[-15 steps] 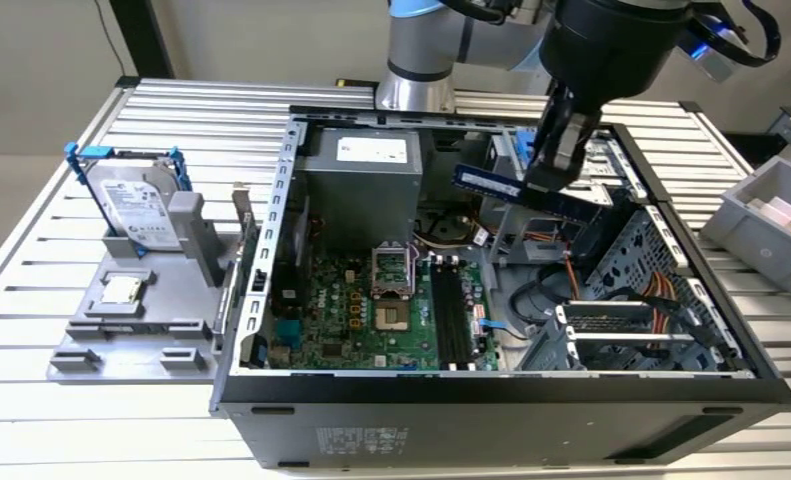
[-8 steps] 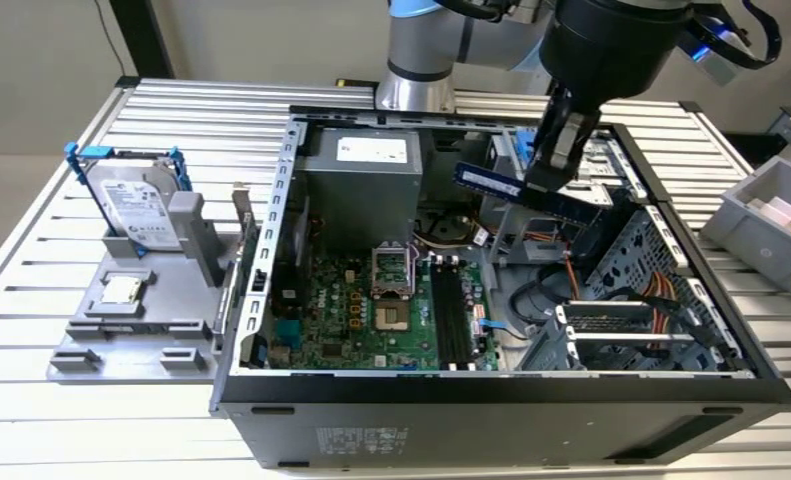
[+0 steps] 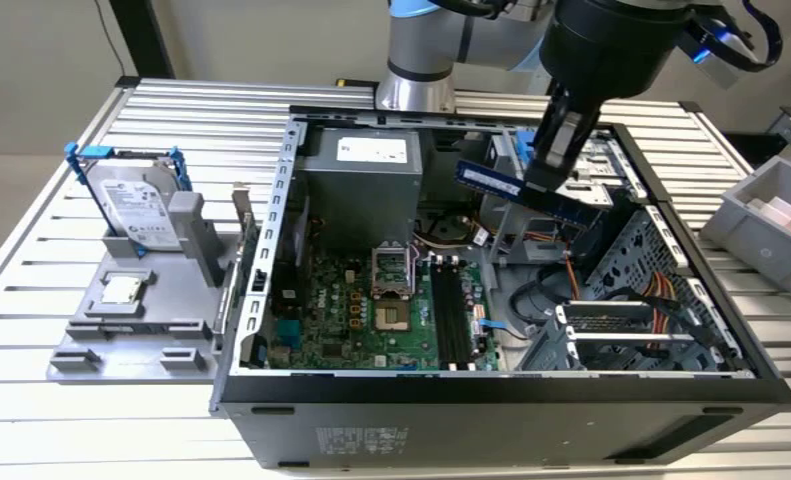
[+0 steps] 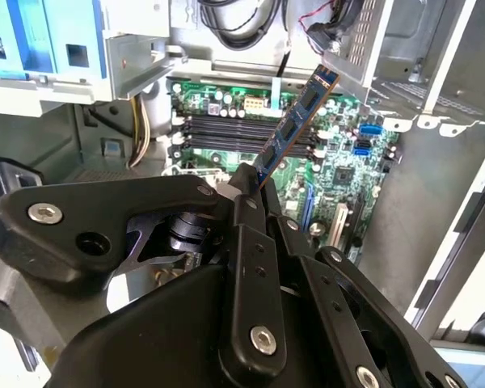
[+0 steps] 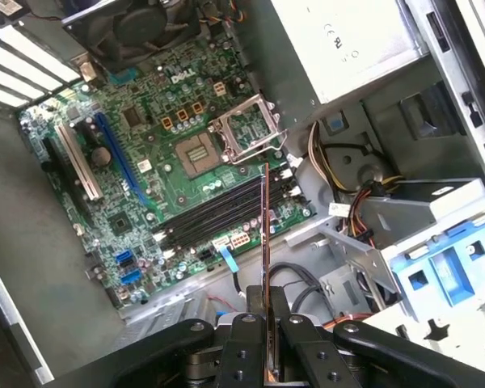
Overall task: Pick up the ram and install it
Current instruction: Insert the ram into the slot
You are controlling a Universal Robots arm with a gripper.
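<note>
The arm (image 3: 422,50) is cut off by the top edge of the exterior view, so we see just its lower joints and the hand (image 3: 545,185). At the middle right edge of that view a grey bin (image 3: 769,215) is also cut off. In both wrist views the hand's (image 4: 246,190) black linkage covers the gripped middle of the ram (image 4: 295,121), and in the first wrist view the ram (image 5: 265,242) shows edge-on as a thin line.

We count one ram, one open computer case (image 3: 502,420), one motherboard (image 3: 355,310) and one hard drive (image 3: 139,208) in a blue frame, standing in the exterior view's left half on the slatted worktop (image 3: 22,300). In the first wrist view we make out four long black slots (image 5: 218,212).

The hand reaches down into the case in the upper right of the exterior view, fingers clamped on the ram (image 3: 509,190). The stick is tilted, its lower end toward the exterior view's right, and it sits in the air above the motherboard, apart from the slots.
</note>
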